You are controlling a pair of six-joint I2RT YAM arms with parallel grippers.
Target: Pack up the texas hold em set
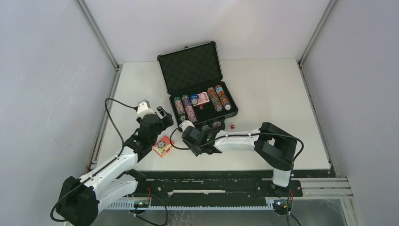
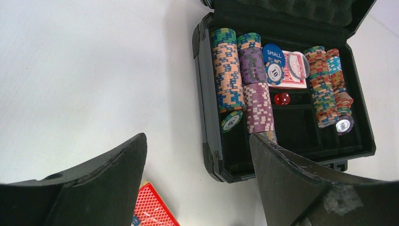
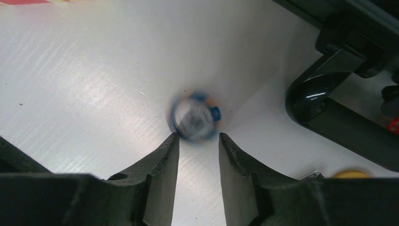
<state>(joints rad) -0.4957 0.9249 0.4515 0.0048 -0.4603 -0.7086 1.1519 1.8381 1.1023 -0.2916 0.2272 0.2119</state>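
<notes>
Black rail [image 1: 211,187], white table [image 1: 273,101], briefcase [image 1: 190,68], grey walls [image 1: 47,70]

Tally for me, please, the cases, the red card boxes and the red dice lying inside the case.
Case: 1
Red card boxes: 2, one packed, one loose
Red dice inside the case: 1
Total: 4

Chip stacks [image 2: 228,70] inside case [image 2: 209,117]
</notes>
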